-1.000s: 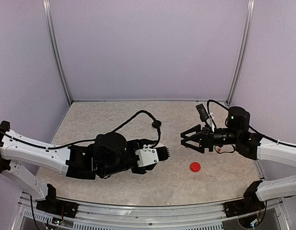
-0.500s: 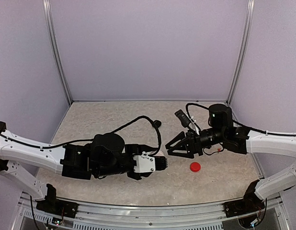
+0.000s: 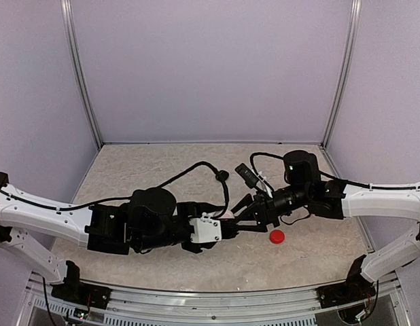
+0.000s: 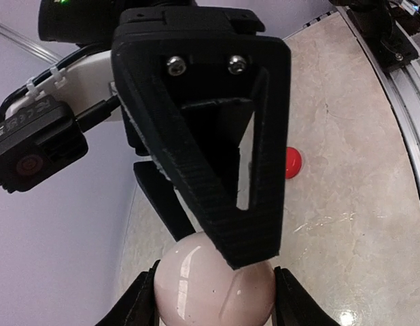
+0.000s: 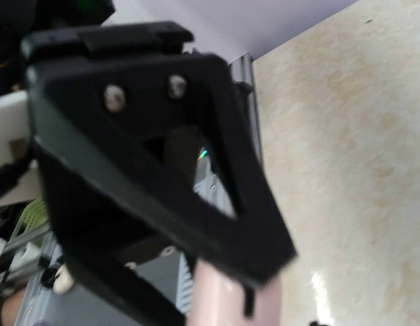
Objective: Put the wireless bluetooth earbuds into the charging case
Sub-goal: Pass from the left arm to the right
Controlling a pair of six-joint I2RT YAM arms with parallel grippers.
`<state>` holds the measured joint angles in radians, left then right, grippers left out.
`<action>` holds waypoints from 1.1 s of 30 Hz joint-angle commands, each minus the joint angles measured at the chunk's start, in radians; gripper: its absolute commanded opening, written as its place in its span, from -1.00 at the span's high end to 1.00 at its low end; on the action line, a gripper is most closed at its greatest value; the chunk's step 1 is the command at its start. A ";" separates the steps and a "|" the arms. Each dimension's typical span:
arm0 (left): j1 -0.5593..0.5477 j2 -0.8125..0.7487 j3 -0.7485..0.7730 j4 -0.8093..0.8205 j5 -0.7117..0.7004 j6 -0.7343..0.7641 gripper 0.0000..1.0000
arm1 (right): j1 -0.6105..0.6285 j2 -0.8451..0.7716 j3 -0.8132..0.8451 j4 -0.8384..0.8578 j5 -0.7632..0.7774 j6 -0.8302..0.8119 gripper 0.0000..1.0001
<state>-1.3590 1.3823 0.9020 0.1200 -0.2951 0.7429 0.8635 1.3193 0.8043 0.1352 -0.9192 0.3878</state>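
My left gripper (image 3: 232,228) is shut on a glossy pinkish-white rounded charging case (image 4: 213,288), with its fingers (image 4: 138,302) on both sides of it. My right gripper (image 3: 247,217) has its jaws spread and straddles the top of the same case. One of its ribbed fingers (image 4: 254,204) lies over the case's front. I cannot tell whether it presses on the case. The case shows blurred in the right wrist view (image 5: 223,302). No earbud is in view. In the top view a bit of the case shows between the grippers.
A small round red object (image 3: 276,236) lies on the beige tabletop below the right gripper; it also shows in the left wrist view (image 4: 292,161). Purple walls with metal posts close the back and sides. A black cable (image 3: 203,166) loops behind the left arm.
My right gripper has moved left, from apart and open to straddling the case in my left gripper. My left arm has shifted slightly. The red object has not moved.
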 commanded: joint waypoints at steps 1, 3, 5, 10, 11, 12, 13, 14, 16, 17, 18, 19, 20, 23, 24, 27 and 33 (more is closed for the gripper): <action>-0.005 -0.016 -0.008 0.152 -0.089 -0.082 0.20 | 0.009 -0.061 -0.068 0.171 0.106 0.105 -0.19; -0.005 -0.008 -0.012 0.217 -0.126 -0.120 0.20 | 0.009 -0.068 -0.102 0.269 0.155 0.165 -0.14; -0.008 0.000 -0.014 0.259 -0.152 -0.140 0.20 | 0.009 -0.069 -0.133 0.378 0.206 0.222 -0.08; -0.014 0.019 -0.021 0.346 -0.207 -0.144 0.19 | 0.009 -0.066 -0.182 0.568 0.299 0.320 -0.01; -0.014 0.023 -0.021 0.355 -0.214 -0.139 0.19 | 0.009 -0.064 -0.183 0.593 0.308 0.330 -0.01; -0.015 0.028 -0.019 0.362 -0.221 -0.132 0.19 | 0.010 -0.061 -0.183 0.612 0.315 0.338 -0.01; -0.014 0.035 -0.018 0.366 -0.228 -0.126 0.19 | 0.010 -0.058 -0.183 0.629 0.320 0.347 -0.01; -0.015 0.039 -0.016 0.367 -0.231 -0.120 0.19 | 0.012 -0.054 -0.182 0.640 0.323 0.352 0.00; -0.015 0.050 -0.014 0.376 -0.242 -0.113 0.19 | 0.015 -0.050 -0.183 0.659 0.331 0.361 0.00; -0.015 0.053 -0.013 0.376 -0.240 -0.109 0.19 | 0.017 -0.049 -0.183 0.665 0.331 0.363 0.00; -0.016 0.057 -0.012 0.377 -0.240 -0.107 0.20 | 0.016 -0.048 -0.183 0.670 0.329 0.364 -0.02; -0.015 0.059 -0.012 0.377 -0.240 -0.106 0.19 | 0.017 -0.048 -0.182 0.671 0.325 0.364 -0.04; -0.015 0.062 -0.013 0.377 -0.238 -0.104 0.19 | 0.017 -0.048 -0.182 0.673 0.322 0.361 -0.06; -0.015 0.066 -0.012 0.376 -0.242 -0.104 0.19 | 0.018 -0.051 -0.175 0.654 0.325 0.353 -0.02; -0.015 0.067 -0.011 0.379 -0.243 -0.105 0.20 | 0.018 -0.048 -0.172 0.642 0.327 0.352 0.01; -0.016 0.072 -0.006 0.388 -0.249 -0.112 0.19 | 0.021 -0.036 -0.172 0.637 0.332 0.357 0.08; -0.017 0.084 0.003 0.406 -0.261 -0.122 0.14 | 0.037 -0.005 -0.172 0.645 0.342 0.360 0.16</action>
<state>-1.3678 1.4509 0.8864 0.4770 -0.5373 0.6315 0.8787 1.2926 0.6235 0.7578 -0.5922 0.7429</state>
